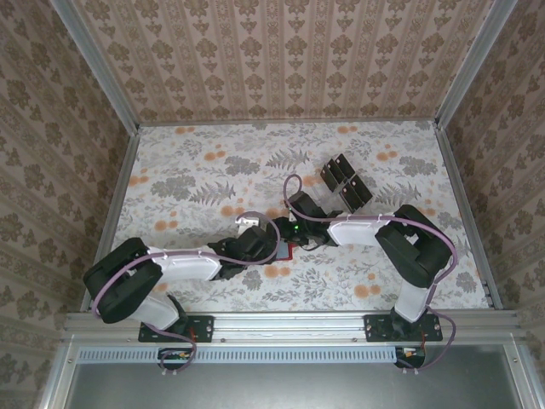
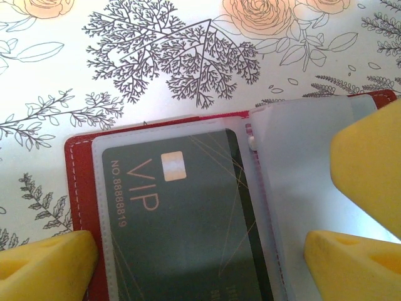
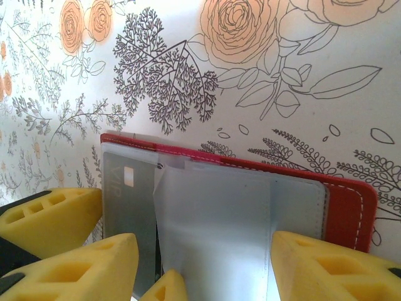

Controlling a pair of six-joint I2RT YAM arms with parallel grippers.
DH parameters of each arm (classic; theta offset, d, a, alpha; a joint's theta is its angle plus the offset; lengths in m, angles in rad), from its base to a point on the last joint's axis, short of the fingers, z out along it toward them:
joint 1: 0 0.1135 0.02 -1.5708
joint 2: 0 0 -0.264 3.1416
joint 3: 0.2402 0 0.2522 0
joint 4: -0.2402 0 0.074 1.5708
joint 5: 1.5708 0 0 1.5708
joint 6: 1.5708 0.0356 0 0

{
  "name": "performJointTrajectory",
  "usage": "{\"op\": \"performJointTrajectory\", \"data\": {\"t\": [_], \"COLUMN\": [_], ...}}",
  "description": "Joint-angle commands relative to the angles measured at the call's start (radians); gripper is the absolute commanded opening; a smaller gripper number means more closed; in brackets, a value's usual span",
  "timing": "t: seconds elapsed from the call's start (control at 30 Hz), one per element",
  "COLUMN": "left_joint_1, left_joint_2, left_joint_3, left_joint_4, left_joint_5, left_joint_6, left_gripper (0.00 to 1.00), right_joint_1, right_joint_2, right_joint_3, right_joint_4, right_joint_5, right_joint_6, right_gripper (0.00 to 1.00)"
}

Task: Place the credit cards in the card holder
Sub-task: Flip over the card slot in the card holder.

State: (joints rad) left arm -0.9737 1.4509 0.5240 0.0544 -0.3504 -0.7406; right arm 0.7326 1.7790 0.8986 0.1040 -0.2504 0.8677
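The top camera looks down from high behind the near edge, taking in the whole flowered table (image 1: 187, 170). Both wrist cameras sit very close, angled steeply down onto the same open red wallet (image 2: 78, 188) (image 3: 351, 207).

The floral-patterned counter (image 1: 196, 170) carried the open red card holder (image 1: 288, 252) near its middle, with loose black credit cards (image 1: 346, 182) farther back.
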Motion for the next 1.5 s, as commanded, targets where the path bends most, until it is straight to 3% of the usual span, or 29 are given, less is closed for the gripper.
{"op": "performJointTrajectory", "data": {"t": [0.0, 0.3, 0.57, 0.87, 1.17, 1.47], "left_joint_1": [0.025, 0.029, 0.029, 0.030, 0.039, 0.156], "left_joint_2": [0.019, 0.016, 0.013, -0.020, -0.285, -0.526], "left_joint_3": [-0.043, -0.044, -0.044, -0.044, -0.052, -0.082], "left_joint_4": [-0.065, -0.066, -0.067, -0.078, -0.199, -0.360], "left_joint_5": [0.005, 0.004, 0.007, 0.005, -0.066, -0.076], "left_joint_6": [-0.043, -0.043, -0.043, -0.037, -0.032, -0.070], "left_gripper": [0.95, 0.95, 0.95, 0.98, 1.00, 1.00], "right_joint_1": [0.001, 0.007, 0.009, 0.009, 0.034, 0.097], "right_joint_2": [-0.013, 0.046, 0.066, 0.021, -0.039, 0.011], "right_joint_3": [-0.034, -0.005, -0.023, -0.042, -0.014, 0.107], "right_joint_4": [-0.056, -0.077, 0.064, 0.110, 0.054, -0.038], "right_joint_5": [0.012, -0.007, -0.102, -0.125, -0.112, -0.086], "right_joint_6": [-0.010, -0.005, 0.016, 0.027, 0.022, 0.016], "right_gripper": [0.60, 0.61, 0.61, 0.60, 0.60, 0.60]}}
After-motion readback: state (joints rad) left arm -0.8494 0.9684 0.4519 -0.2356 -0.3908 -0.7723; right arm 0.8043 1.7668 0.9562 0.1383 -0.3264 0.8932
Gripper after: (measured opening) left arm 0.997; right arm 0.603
